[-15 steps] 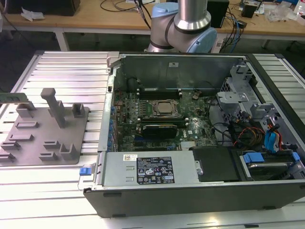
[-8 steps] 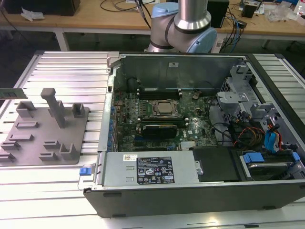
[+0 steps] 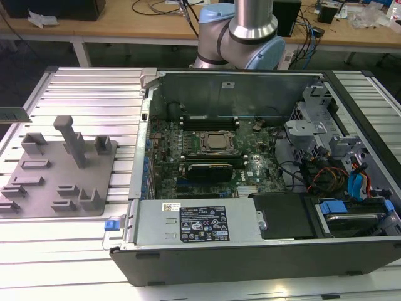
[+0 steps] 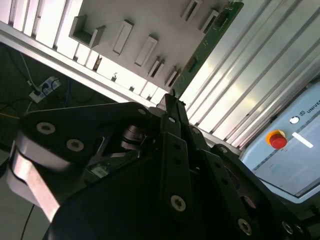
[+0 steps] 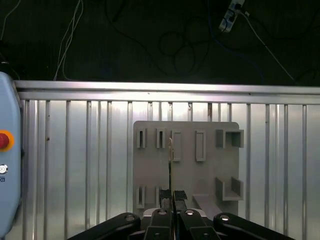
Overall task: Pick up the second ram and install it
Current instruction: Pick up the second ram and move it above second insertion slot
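Above the ribbed table (image 5: 75, 150) and grey fixture plate (image 5: 200, 175), the gripper (image 5: 172, 196) pinches the middle of the second ram (image 4: 209, 44) between closed fingers; it looks light, stiff and fragile, best gripped clear of its chips.

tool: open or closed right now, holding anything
Tool: closed, holding the second ram near its middle between its fingers.

Wooden workbench (image 3: 125, 28) along the rear, cables (image 3: 307, 45) trailing over its edge. Ribbed aluminium table (image 3: 81, 88), slats bright with reflected light. Dark floor (image 5: 150, 40) beyond the table edge, bearing one power strip (image 5: 231, 15).
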You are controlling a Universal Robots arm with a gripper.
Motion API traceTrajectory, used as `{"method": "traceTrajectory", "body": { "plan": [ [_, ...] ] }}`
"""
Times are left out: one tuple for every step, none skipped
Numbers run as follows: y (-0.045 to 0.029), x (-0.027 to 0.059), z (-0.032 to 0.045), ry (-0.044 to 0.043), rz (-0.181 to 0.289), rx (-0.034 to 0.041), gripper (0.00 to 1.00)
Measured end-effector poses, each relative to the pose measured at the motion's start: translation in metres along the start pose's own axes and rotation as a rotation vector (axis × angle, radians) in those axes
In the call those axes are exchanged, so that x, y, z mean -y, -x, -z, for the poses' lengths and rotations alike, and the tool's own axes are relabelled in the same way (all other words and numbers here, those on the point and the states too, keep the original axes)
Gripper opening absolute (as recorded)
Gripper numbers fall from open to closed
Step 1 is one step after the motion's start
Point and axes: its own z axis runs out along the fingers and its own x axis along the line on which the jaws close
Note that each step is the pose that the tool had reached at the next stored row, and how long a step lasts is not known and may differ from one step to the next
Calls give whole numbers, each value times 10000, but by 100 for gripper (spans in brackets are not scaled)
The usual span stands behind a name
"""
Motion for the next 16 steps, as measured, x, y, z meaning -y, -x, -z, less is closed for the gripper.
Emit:
{"method": "traceTrajectory", "body": {
  "plan": [
    [0, 0, 5, -1, 0, 3, 10],
    [0, -1, 17, -1, 1, 10, 10],
    [1, -1, 29, 0, 1, 15, 10],
    [1, -1, 38, -1, 1, 20, 10],
    [2, -2, 52, -1, 1, 24, 10],
    [2, -2, 59, 0, 1, 26, 10],
    [2, -3, 75, -1, 1, 35, 10],
    [2, -3, 88, -1, 2, 37, 10],
    [3, -3, 95, -1, 2, 38, 10],
    [3, -3, 95, -2, 2, 40, 10],
    [3, -3, 96, -2, 2, 41, 10],
    [3, -3, 98, -1, 2, 41, 10],
    [2, 22, 101, 2, 4, 38, 10],
    [1, 70, 101, 0, 3, 40, 10],
    [1, 98, 102, -1, 2, 40, 10],
    [1, 120, 103, 0, 1, 40, 10]
  ]
}}
